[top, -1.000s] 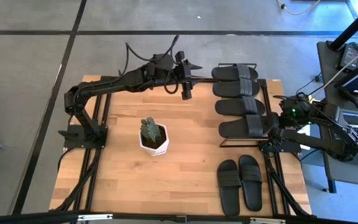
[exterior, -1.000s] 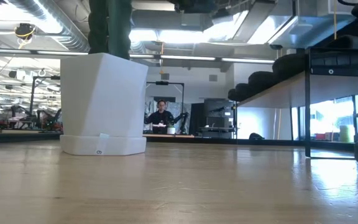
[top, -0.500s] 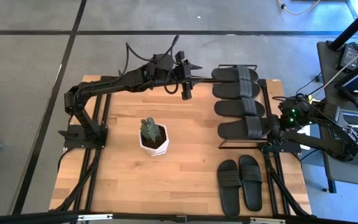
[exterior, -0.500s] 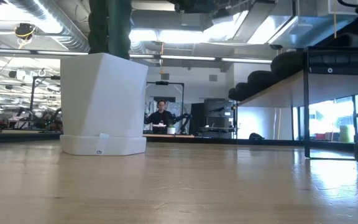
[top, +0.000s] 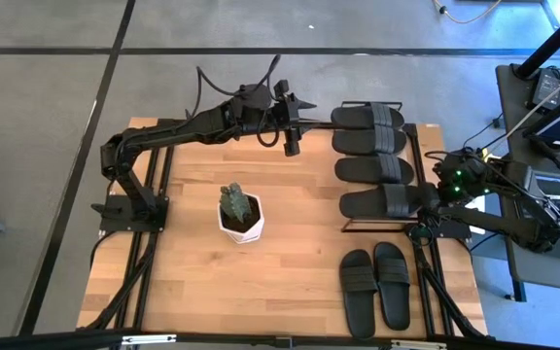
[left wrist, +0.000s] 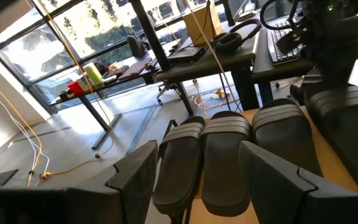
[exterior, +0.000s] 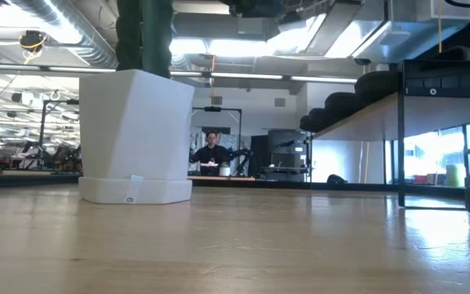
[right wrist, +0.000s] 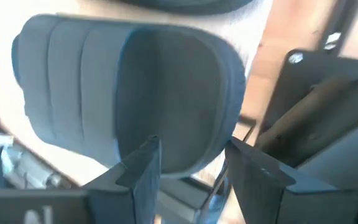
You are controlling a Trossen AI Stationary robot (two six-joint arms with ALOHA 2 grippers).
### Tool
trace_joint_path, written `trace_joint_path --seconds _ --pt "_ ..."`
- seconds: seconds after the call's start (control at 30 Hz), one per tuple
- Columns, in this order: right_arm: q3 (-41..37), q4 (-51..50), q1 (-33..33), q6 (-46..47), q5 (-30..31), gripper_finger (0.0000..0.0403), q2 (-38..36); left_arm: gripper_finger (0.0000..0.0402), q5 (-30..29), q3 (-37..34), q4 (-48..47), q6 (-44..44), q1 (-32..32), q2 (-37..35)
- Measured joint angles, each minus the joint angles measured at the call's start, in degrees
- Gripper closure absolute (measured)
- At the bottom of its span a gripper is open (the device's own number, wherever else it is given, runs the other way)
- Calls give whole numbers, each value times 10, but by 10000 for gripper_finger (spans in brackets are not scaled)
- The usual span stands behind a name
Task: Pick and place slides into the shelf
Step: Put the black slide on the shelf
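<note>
The right tool [top: 426, 199] sits at the right edge of the shelf [top: 411, 131], its two fingers [right wrist: 138, 171] parted on either side of the end of a black slide [right wrist: 129, 93]. In the right wrist view the slide's rounded end fills the gap between the fingers, but there is space on both sides, so the tool is open and grips nothing. That slide [top: 382, 201] is the nearest of four lying side by side across the top of the shelf, each set crosswise with its strap in the middle. The next slide [top: 375, 167] lies just beside it, and the farthest one [top: 367, 115] has another against it.

On the desk [top: 290, 262], in front of the shelf, a pair of slides [top: 375, 289] lies flat, side by side and touching, toes pointing toward the shelf.

The left tool [top: 291, 142] hangs over the far edge of the desk, just left of the shelf, fingers [left wrist: 272, 180] spread wide and empty. Its wrist view looks across the row of slides on the shelf.

A small cactus in a white pot [top: 239, 216] stands near the middle of the desk, well apart from both tools.
</note>
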Motion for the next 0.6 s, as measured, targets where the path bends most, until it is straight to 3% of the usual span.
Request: trace_joint_path --seconds 0.3,0.47,0.6 --pt "0 2 0 2 -73 224 0 184 0 0 -12 0 0 0" --pt "2 2 0 15 -73 224 1 184 0 0 -13 0 -1 0" --pt "27 2 0 16 -34 224 0 184 0 0 -13 0 -1 0"
